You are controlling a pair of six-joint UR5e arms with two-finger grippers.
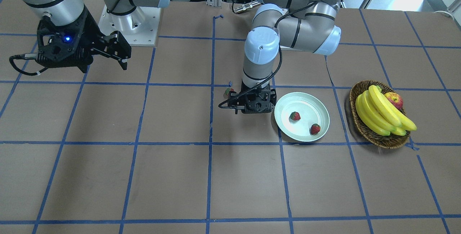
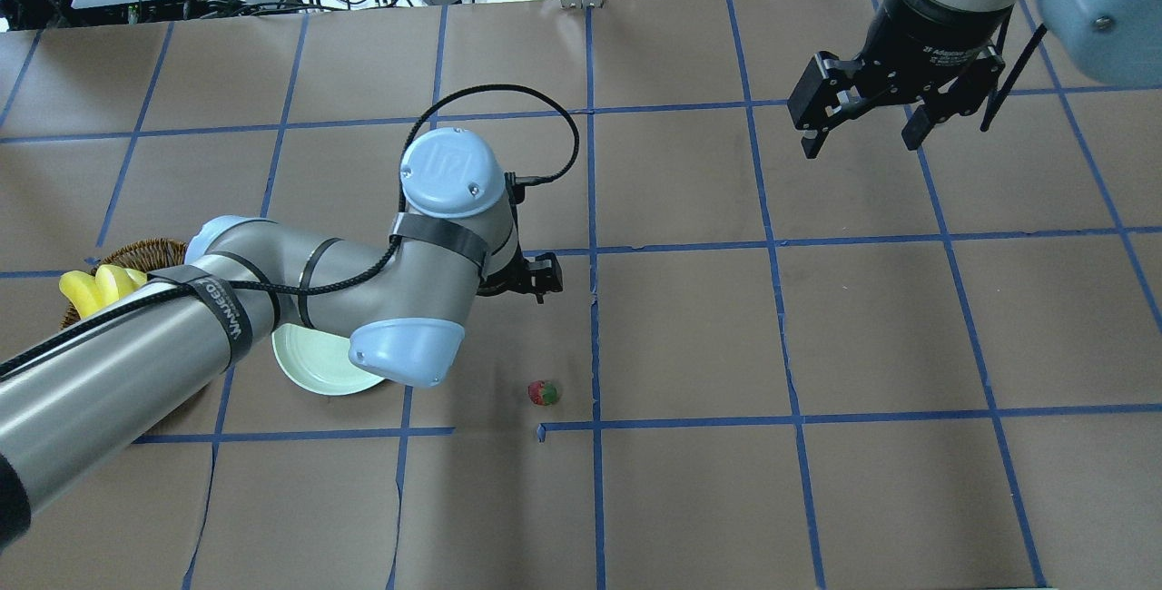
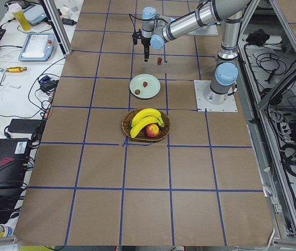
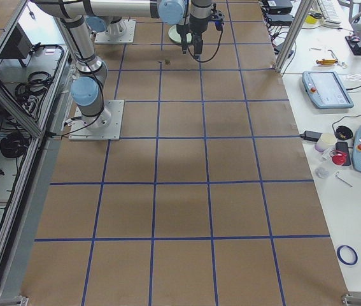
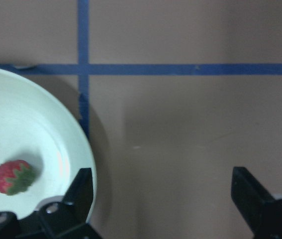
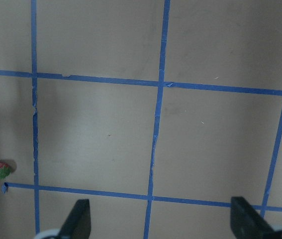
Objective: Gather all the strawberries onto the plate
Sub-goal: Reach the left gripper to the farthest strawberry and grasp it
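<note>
left jaws are standing apart with nothing between them, hovering low just beside the plate; right jaws are gaping empty too, hanging high over the right side of the desk. two strawberries are already lying in the plate; the third strawberry is waiting on the bare desk near the left jaws, toward the robot's edge, so one pick is remaining. overhead is showing it plainly while the left arm is hiding the plate's berries, which the front-facing view is showing.
</note>
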